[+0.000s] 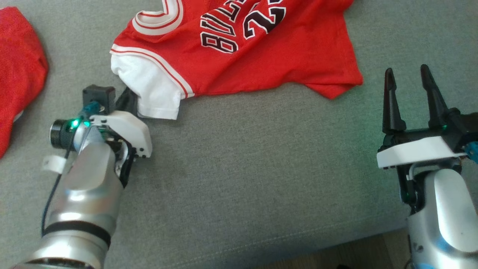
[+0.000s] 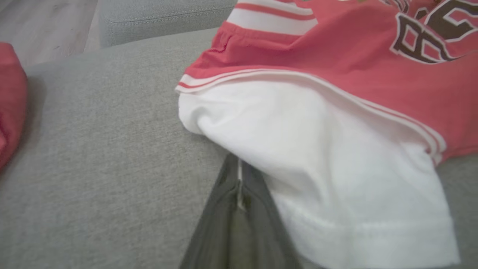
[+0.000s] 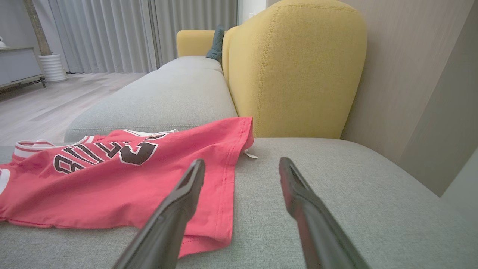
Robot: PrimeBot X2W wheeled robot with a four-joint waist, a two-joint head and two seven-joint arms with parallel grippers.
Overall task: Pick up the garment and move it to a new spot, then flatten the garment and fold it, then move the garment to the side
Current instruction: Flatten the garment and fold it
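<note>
The garment (image 1: 261,56) is a red basketball jersey with dark lettering and a white sleeve (image 1: 153,89), lying rumpled on the grey sofa seat (image 1: 242,168). My left gripper (image 1: 130,99) is at the sleeve's lower left edge. In the left wrist view its two dark fingers (image 2: 224,209) are pressed together, with a sliver of white cloth between them, and their tips are tucked into the sleeve (image 2: 336,168). My right gripper (image 1: 407,74) stands open at the right, just right of the jersey's hem corner (image 3: 209,231), holding nothing (image 3: 242,164).
Another red cloth (image 1: 18,67) lies at the far left of the seat (image 2: 11,104). A yellow cushion (image 3: 295,67) stands behind the jersey's hem. The seat's front edge and wooden floor (image 1: 354,254) run along the bottom right.
</note>
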